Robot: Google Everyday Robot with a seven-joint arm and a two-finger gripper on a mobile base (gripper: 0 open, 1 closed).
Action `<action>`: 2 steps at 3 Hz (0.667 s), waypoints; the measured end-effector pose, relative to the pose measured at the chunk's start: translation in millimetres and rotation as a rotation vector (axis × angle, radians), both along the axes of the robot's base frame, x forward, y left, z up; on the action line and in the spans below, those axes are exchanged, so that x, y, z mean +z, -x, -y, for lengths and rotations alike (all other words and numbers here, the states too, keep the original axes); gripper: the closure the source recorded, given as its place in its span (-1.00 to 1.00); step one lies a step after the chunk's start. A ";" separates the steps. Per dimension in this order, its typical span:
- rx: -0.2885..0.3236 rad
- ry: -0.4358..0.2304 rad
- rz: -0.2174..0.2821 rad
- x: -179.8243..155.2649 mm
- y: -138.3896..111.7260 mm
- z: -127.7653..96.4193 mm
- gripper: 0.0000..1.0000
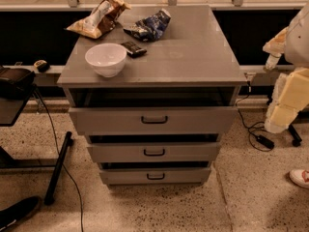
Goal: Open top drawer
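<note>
The grey cabinet [193,57] stands in the middle of the camera view with three drawers. The top drawer [106,121] has the tallest front panel and a small black loop handle [154,120]. It stands pulled out a little, with a dark gap showing between its front and the cabinet top. The two shorter drawers [111,153] below also stick out slightly. My gripper [272,57] is at the far right edge, well higher than the cabinet top, well to the right of the drawer handle and touching nothing. Its yellowish fingers are open.
On the cabinet top are a white bowl [106,59], a tan snack bag [99,17], a blue snack bag [148,25] and a dark bar [133,48]. A black table [12,88] and cable are on the left. A power adapter [264,141] and a shoe [300,177] are on the floor at the right.
</note>
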State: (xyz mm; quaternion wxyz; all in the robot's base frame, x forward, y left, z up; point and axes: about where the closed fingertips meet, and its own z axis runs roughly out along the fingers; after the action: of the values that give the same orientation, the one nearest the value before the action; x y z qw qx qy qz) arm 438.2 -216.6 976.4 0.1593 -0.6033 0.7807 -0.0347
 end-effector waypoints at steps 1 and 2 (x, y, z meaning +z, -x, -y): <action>0.000 0.000 0.000 0.0 0.0 0.0 -1.00; 0.023 0.017 -0.028 -36.6 -2.9 -9.0 -1.00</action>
State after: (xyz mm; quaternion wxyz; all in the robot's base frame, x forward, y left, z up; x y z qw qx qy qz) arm 441.0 -207.6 939.8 0.1437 -0.6140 0.7755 -0.0309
